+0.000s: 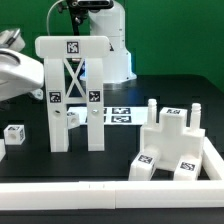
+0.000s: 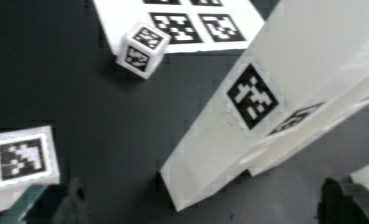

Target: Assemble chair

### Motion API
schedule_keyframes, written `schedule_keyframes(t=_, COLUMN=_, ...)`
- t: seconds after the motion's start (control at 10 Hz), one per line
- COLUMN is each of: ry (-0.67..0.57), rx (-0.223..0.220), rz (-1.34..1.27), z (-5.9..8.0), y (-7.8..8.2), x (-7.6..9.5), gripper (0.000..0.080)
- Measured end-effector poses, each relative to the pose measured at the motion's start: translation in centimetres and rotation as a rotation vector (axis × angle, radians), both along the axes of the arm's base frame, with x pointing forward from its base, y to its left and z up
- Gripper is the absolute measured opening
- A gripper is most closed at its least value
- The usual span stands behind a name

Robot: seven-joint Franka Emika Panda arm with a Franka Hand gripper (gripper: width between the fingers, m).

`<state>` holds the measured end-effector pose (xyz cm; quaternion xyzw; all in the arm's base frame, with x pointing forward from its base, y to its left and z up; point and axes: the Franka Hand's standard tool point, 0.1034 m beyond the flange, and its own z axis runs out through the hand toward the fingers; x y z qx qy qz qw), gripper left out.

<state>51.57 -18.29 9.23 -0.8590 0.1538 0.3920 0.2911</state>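
The chair's tall white back frame (image 1: 75,95), with a cross brace and several tags, stands upright left of the middle in the exterior view. It fills the wrist view as a tilted white slab (image 2: 252,95) whose pointed corner reaches down between my fingers. My gripper (image 2: 199,205) is open, with its dark fingertips (image 2: 39,205) wide apart and clear of that corner. In the exterior view my arm (image 1: 20,70) comes in from the left, next to the frame's left post. A blocky white seat part (image 1: 172,140) with pegs lies at the right.
The marker board (image 1: 118,115) lies behind the frame and also shows in the wrist view (image 2: 190,20). A small tagged cube (image 1: 14,133) sits at the far left, one also showing in the wrist view (image 2: 145,48). A plain white border rail (image 1: 100,190) runs along the front and right.
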Motion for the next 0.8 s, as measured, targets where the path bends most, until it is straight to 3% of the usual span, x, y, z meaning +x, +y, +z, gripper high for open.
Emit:
schedule_keyframes(t=0.1, ry=0.074, rx=0.035, rz=-0.075, z=0.16, y=0.09, x=-0.63, gripper=0.0649)
schedule_keyframes(t=0.3, ry=0.222, rx=0.059, rz=-0.189, z=-0.04, y=0.09, x=-0.6, gripper=0.0649)
schedule_keyframes(t=0.4, ry=0.238, rx=0.084, rz=-0.239, z=0.15, y=0.45, x=-0.6, gripper=0.0649)
schedule_keyframes(t=0.8, ry=0.307, rx=0.071, rz=-0.332, z=-0.77, y=-0.02, x=-1.57, gripper=0.0649)
